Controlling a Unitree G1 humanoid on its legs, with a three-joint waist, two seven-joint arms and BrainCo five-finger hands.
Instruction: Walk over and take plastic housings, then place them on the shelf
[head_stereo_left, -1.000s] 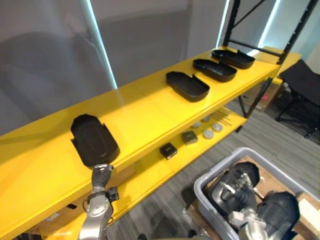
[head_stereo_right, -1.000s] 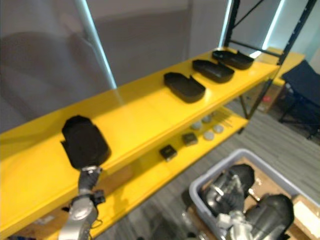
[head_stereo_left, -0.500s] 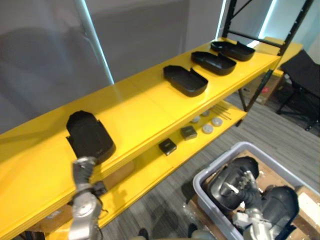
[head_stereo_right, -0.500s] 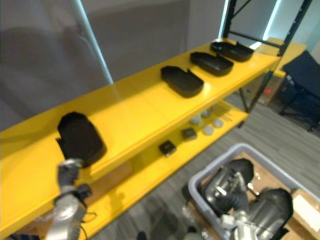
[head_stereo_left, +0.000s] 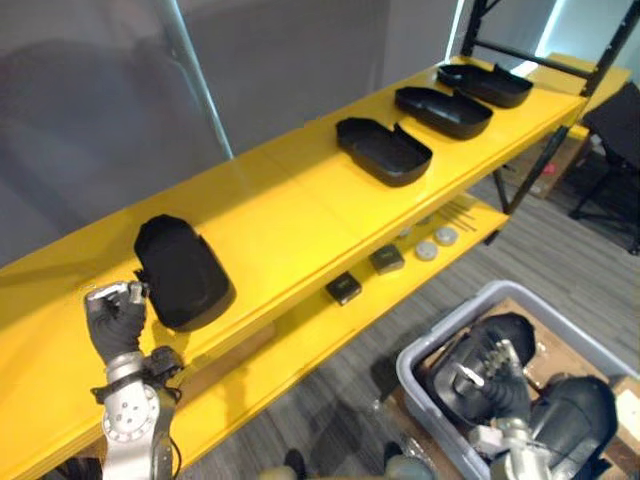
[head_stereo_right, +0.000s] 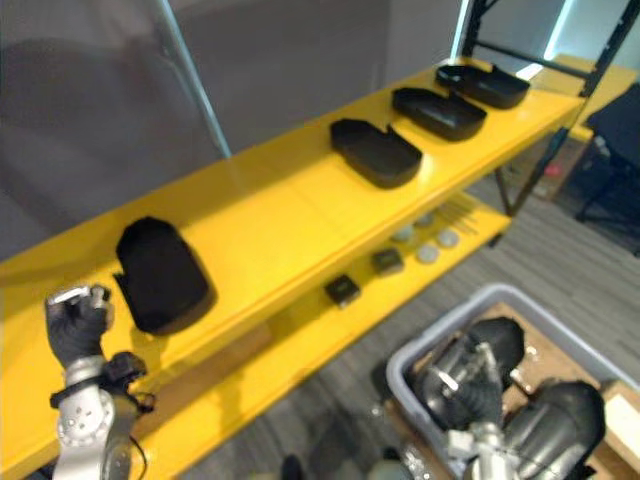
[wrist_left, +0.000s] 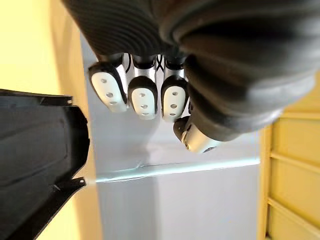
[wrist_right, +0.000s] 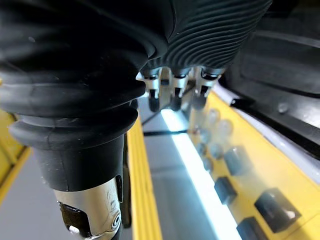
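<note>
A black plastic housing (head_stereo_left: 182, 272) lies on the yellow top shelf (head_stereo_left: 290, 215), near its front edge. My left hand (head_stereo_left: 118, 318) hovers just to its left, off the housing, with its fingers (wrist_left: 144, 95) curled and nothing in them. The left wrist view has the housing's rim (wrist_left: 40, 155) beside that hand. Three more housings (head_stereo_left: 384, 150) (head_stereo_left: 443, 110) (head_stereo_left: 497, 84) sit in a row further along the shelf. My right hand (head_stereo_left: 492, 385) is low on the right, over black housings (head_stereo_left: 575, 415) in a grey bin (head_stereo_left: 420, 365).
The lower yellow shelf carries small dark blocks (head_stereo_left: 343, 288) (head_stereo_left: 387, 259) and round discs (head_stereo_left: 427, 249). A black shelf upright (head_stereo_left: 560, 90) stands at the far right end, with a dark chair (head_stereo_left: 625, 120) beyond it. Grey carpet lies between shelf and bin.
My left hand has come away from the housing's front edge, moving left and up with curled fingers. The housing stays on the shelf. The camera has shifted slightly.
</note>
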